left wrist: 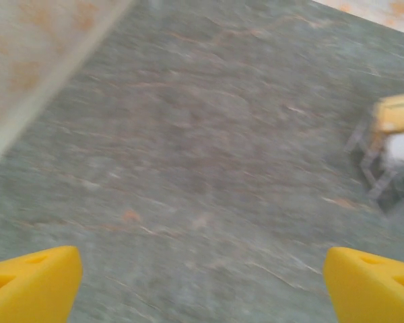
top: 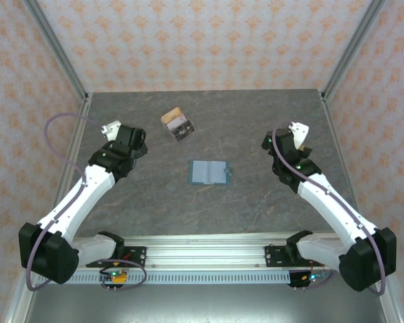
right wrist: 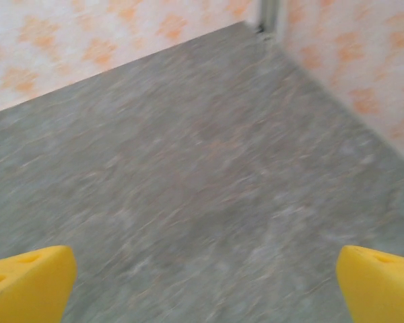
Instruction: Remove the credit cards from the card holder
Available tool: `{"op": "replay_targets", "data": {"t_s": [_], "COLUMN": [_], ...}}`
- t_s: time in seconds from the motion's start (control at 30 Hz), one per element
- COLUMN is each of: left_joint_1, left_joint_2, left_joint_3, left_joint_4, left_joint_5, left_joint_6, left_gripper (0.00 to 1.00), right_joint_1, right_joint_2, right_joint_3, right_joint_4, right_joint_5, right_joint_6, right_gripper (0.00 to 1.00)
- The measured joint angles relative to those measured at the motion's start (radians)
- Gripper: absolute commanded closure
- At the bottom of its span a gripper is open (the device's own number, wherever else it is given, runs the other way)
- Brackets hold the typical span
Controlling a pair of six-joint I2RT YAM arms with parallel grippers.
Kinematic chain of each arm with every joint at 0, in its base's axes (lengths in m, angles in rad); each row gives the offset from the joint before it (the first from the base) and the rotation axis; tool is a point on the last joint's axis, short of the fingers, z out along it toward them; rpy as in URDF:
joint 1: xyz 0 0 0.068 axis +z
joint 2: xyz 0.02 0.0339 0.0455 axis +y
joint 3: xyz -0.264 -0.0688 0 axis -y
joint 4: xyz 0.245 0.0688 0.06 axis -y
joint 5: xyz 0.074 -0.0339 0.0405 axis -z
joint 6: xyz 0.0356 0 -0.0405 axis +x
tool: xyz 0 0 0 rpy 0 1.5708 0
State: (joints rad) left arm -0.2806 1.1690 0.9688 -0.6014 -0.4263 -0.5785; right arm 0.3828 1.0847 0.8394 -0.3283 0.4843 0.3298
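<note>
The left arm [top: 77,202] rises from its base at the near edge, bends at the elbow and reaches forward and inward. The left pincer [top: 124,140] hangs over the left part of the surface [top: 256,121]. The right arm [top: 337,208] mirrors it, with the right pincer [top: 288,142] over the right part. Both pincers are well apart from the task's things.

From above, the holder [top: 209,172] lies spread flat near the middle of the surface, between the two arms, with its small tab on the right side. The cards [top: 177,124] sit in a small heap farther back and a little left, apart from the holder and nearer the left pincer.

The left wrist view is blurred. Its yellow fingers [left wrist: 27,286] stand wide apart at the bottom corners with nothing between them, and the cards [left wrist: 394,151] appear as a smear at the right edge. The right wrist view, also blurred, has the right pincer [right wrist: 205,286] likewise spread wide and empty, above bare surface running to a patterned wall [right wrist: 350,60] and a corner post [right wrist: 269,13].
</note>
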Motion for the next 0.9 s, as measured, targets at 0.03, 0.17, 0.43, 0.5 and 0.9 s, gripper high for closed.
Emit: {"op": "replay_targets", "data": {"t_s": [0.03, 0.17, 0.43, 0.5, 0.9], "left_joint_1": [0.006, 0.035, 0.122, 0.131, 0.154], "left_joint_2": [-0.010, -0.016, 0.086, 0.109, 0.125], "left_joint_3": [-0.037, -0.163, -0.259, -0.276, -0.493], "left_joint_4": [0.034, 0.185, 0.447, 0.504, 0.996], "left_joint_5": [-0.035, -0.123, -0.128, -0.111, 0.119], "left_joint_6": [0.022, 0.107, 0.230, 0.275, 0.551], "left_gripper": [0.02, 0.00, 0.00, 0.00, 0.00], "right_joint_1": [-0.019, -0.074, -0.128, -0.140, -0.263], "right_joint_2": [-0.014, -0.032, 0.112, 0.163, 0.301], "right_joint_3": [-0.038, -0.190, -0.275, -0.282, -0.364], "right_joint_4": [0.037, 0.231, 0.464, 0.515, 0.816], "right_joint_5": [0.025, 0.108, 0.149, 0.148, -0.112], "right_joint_6": [-0.019, -0.110, -0.187, -0.212, -0.343], "right_gripper": [0.00, 0.01, 0.00, 0.00, 0.00]}}
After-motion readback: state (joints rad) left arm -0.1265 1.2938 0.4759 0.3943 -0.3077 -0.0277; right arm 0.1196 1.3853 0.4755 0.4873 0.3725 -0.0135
